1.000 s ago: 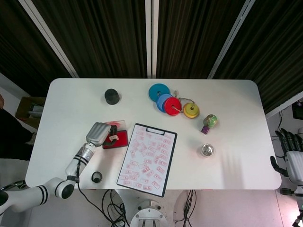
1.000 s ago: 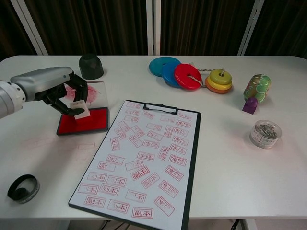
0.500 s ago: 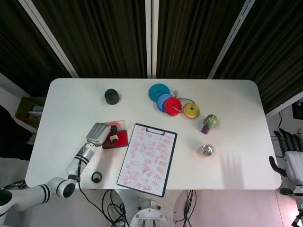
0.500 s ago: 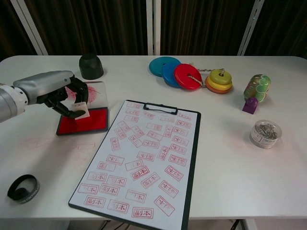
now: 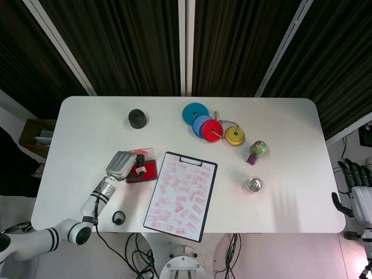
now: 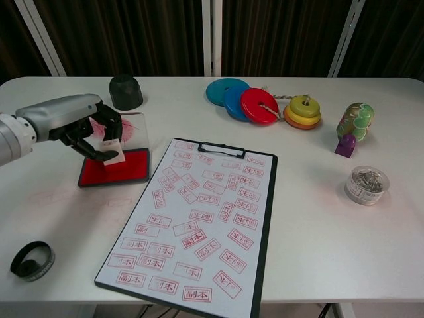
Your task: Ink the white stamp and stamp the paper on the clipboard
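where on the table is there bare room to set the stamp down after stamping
Bare table lies right of the clipboard, below the clip tub, and along the near-left edge above the black ring. It is crowded around the ink pad and the coloured discs.

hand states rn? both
Left hand: holding the white stamp over the red ink pad.
Right hand: off the table edge, fingers straight, holding nothing.

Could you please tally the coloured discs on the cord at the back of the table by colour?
Blue discs: 2
Red disc: 1
Yellow discs: 2
Orange disc: 1
Total: 6
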You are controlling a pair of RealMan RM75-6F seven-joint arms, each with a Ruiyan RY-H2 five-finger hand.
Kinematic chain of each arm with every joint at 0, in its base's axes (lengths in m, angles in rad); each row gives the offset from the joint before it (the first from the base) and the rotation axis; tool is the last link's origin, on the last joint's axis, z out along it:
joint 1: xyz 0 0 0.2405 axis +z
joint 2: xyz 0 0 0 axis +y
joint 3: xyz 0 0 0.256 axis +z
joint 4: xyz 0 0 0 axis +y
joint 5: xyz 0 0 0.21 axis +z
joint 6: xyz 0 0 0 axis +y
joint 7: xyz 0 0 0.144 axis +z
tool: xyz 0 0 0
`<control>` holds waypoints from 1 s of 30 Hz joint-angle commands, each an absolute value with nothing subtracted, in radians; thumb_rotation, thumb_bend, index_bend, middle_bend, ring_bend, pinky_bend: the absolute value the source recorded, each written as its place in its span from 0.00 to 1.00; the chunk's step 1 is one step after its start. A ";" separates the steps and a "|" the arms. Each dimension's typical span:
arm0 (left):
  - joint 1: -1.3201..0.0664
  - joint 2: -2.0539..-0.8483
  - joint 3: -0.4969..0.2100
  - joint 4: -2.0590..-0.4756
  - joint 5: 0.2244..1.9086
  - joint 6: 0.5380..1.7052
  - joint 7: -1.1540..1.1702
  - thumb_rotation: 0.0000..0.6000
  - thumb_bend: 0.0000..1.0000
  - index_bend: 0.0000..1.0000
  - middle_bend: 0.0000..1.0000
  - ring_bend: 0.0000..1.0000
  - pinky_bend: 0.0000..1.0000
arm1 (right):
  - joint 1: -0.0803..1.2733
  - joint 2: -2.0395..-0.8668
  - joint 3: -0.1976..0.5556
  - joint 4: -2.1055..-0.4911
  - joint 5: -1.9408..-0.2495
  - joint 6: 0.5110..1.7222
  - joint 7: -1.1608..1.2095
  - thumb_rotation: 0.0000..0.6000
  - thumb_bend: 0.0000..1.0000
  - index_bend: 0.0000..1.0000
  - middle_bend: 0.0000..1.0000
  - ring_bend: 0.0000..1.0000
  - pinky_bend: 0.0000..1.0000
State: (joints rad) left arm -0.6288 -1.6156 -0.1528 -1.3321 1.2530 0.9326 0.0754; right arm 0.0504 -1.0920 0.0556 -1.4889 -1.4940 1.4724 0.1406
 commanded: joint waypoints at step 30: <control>-0.627 -1.711 -0.071 -1.548 1.337 0.975 0.318 1.00 0.43 0.70 0.72 1.00 1.00 | 0.047 -1.093 0.050 -1.458 -1.502 1.473 0.187 1.00 0.32 0.00 0.00 0.00 0.00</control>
